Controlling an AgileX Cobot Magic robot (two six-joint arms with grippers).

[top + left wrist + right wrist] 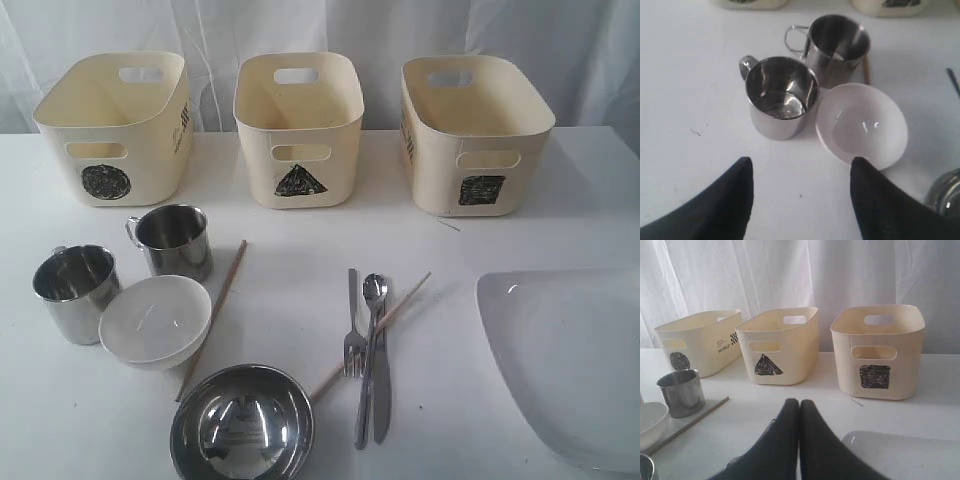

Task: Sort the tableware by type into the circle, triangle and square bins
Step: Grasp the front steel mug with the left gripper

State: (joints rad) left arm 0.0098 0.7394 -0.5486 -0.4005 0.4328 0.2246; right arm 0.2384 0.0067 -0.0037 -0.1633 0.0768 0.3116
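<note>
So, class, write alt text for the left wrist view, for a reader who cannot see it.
A nearer steel mug and a farther steel mug stand upright beside a white bowl on a white table. The open left pincer hovers in front, dark fingers spread.

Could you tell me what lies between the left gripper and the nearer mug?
Only bare table separates the left gripper from the nearer steel mug, in the left wrist view.
</note>
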